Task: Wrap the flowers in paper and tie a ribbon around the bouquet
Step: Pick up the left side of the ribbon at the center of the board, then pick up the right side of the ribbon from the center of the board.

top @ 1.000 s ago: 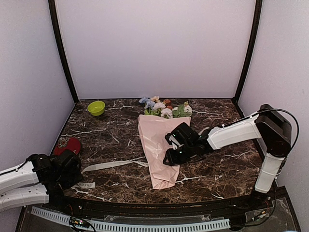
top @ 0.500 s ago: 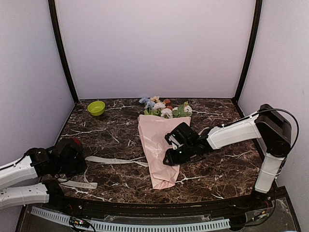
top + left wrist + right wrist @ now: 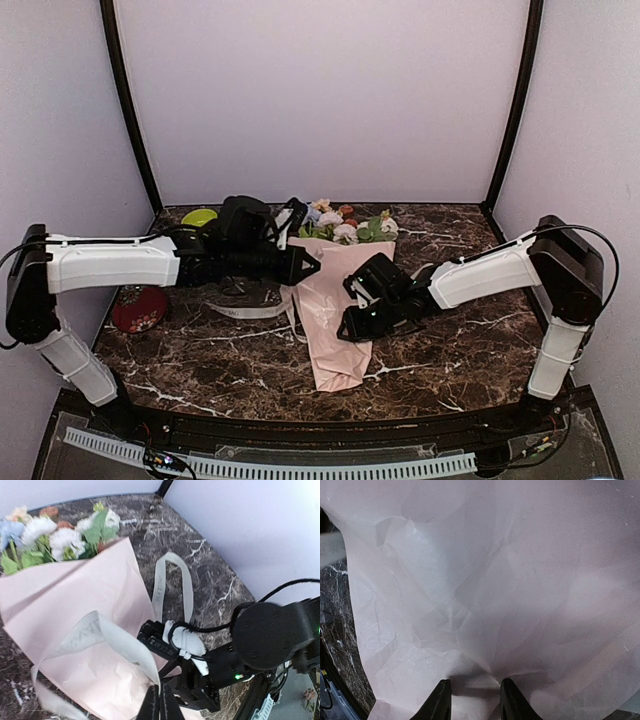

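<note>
The bouquet (image 3: 332,318) lies mid-table as a pale pink paper (image 3: 75,597) cone, and the flowers (image 3: 345,227) show blue, white and peach at its far end. My left gripper (image 3: 312,266) hovers over the cone's upper left, shut on the cream ribbon (image 3: 107,637). From there the ribbon (image 3: 250,309) trails down onto the table left of the cone. My right gripper (image 3: 350,330) sits at the cone's right side. In the right wrist view its fingers (image 3: 440,702) stand partly apart, with a puckered ridge of the paper (image 3: 485,595) between them.
A green bowl (image 3: 198,217) sits at the back left, half hidden behind my left arm. A red round object (image 3: 140,308) lies near the left wall. Another loop of ribbon (image 3: 172,577) lies on the marble right of the cone.
My left arm has swung from the near left corner up and across to the bouquet. Its jaws shut on the ribbon and dragged it along. The right arm has not moved.
</note>
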{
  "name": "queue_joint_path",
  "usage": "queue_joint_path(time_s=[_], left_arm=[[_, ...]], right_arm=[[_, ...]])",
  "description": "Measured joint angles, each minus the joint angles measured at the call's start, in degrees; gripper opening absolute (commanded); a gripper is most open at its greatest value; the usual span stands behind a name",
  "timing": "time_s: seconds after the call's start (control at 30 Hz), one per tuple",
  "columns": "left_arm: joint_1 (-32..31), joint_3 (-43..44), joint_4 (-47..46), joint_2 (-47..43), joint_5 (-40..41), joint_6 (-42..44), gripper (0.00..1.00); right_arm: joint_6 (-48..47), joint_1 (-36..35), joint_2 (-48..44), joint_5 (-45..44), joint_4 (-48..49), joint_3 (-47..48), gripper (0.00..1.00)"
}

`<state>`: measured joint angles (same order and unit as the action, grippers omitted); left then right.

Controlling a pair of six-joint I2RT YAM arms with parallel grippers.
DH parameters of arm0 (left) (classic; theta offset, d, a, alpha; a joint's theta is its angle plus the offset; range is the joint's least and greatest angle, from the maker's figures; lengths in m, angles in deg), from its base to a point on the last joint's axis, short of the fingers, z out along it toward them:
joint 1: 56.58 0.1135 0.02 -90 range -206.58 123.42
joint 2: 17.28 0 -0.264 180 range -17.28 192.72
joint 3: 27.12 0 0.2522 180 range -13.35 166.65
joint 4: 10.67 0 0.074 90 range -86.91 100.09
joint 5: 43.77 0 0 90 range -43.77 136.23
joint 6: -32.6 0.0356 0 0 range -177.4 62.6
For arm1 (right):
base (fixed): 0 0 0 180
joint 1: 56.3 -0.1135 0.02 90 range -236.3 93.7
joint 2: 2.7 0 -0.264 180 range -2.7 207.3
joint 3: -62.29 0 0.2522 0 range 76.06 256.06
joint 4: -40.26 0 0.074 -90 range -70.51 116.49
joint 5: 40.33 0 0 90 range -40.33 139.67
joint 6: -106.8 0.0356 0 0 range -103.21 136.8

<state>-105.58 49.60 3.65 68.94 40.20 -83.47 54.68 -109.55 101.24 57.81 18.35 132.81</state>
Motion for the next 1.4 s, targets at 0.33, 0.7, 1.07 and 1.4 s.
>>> queue_joint_path(time_s=[0.33, 0.7, 1.07, 1.4], left_arm=[[1.16, 1.03, -4.42, 22.58, -7.19, -1.18, 0.0], [5.31, 2.27, -0.52, 26.03, -9.86, -2.21, 0.0], [5.27, 3.61, -0.02, 27.96, -12.57, -2.27, 0.0], [5.29, 3.34, -0.81, 28.11, -13.03, -3.74, 0.0]], right_arm=[[3.19, 0.0, -0.57, -0.24, -0.04, -0.44, 0.34], [2.58, 0.66, -9.11, -3.23, -13.75, 5.99, 0.46], [-8.59, 24.81, -14.1, -14.1, -29.94, 8.2, 0.7], [-17.92, 38.05, 3.19, -8.74, -28.15, 14.38, 0.52]])
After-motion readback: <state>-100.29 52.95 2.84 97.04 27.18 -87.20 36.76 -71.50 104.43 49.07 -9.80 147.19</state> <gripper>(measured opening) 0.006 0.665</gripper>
